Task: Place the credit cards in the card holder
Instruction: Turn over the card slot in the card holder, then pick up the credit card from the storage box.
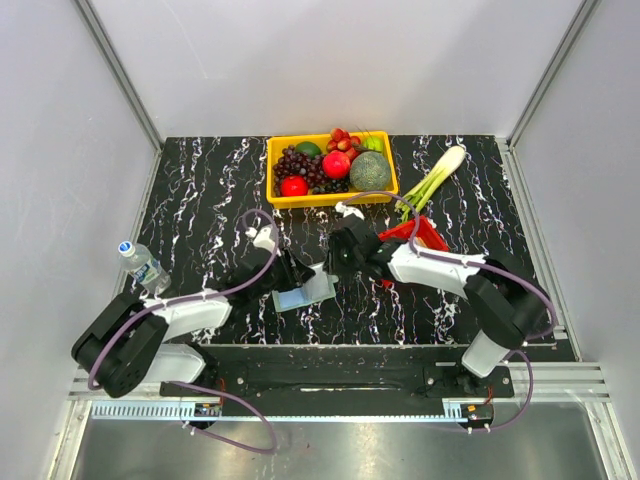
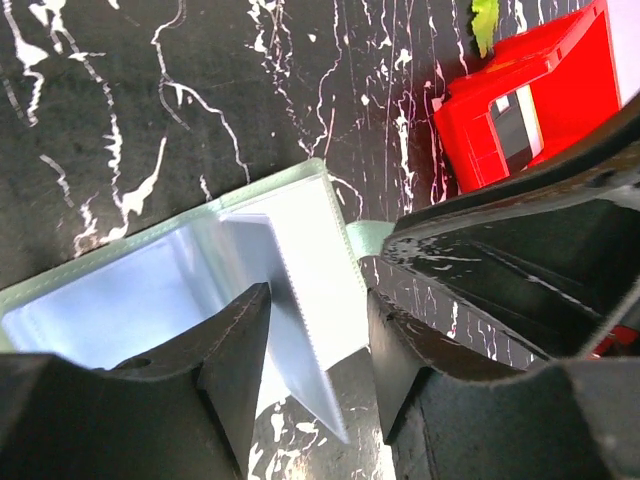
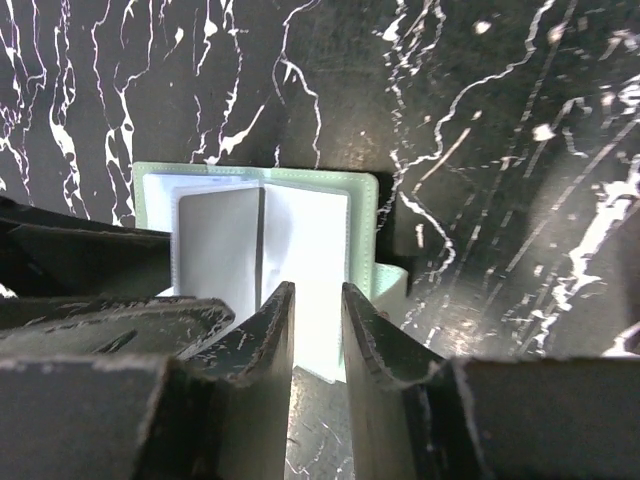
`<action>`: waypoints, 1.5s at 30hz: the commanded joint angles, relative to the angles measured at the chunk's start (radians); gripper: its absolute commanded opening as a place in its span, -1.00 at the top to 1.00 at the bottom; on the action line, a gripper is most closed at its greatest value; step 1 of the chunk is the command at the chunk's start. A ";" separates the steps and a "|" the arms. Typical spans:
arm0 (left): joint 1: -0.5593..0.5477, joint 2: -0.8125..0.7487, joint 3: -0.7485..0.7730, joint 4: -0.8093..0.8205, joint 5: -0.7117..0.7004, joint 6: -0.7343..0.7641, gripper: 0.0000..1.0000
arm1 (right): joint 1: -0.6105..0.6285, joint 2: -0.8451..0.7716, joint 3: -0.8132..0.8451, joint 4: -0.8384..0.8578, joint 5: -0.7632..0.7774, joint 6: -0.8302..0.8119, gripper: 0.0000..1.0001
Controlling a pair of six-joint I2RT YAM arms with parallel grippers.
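Note:
The card holder [image 1: 303,293] lies open on the dark marbled table between my two grippers, pale green with clear inner pockets [image 2: 190,290]. My left gripper [image 2: 317,300] stands open over its far edge. One clear pocket leaf rises in the gap between the fingers, and neither finger presses on it. From the other side, my right gripper [image 3: 318,300] points at the card holder [image 3: 300,240] with its jaws a narrow gap apart and nothing between them. I cannot make out the credit cards for certain. A dark and whitish shape [image 2: 515,125] shows inside the red basket.
The red mesh basket [image 1: 425,235] sits just right of my right gripper. A yellow tray [image 1: 330,197] of fruit stands at the back, with a green onion [image 1: 435,175] to its right. A water bottle [image 1: 143,264] lies at the left edge.

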 commanded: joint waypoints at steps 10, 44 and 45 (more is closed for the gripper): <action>0.002 0.215 0.108 0.102 0.108 0.000 0.20 | -0.090 -0.248 -0.057 -0.090 0.107 -0.062 0.38; 0.002 0.172 0.185 0.006 0.143 0.099 0.09 | -0.467 0.051 0.096 -0.366 -0.051 -0.374 0.13; 0.002 0.169 0.200 -0.011 0.140 0.111 0.07 | -0.467 0.053 0.093 -0.366 -0.071 -0.377 0.16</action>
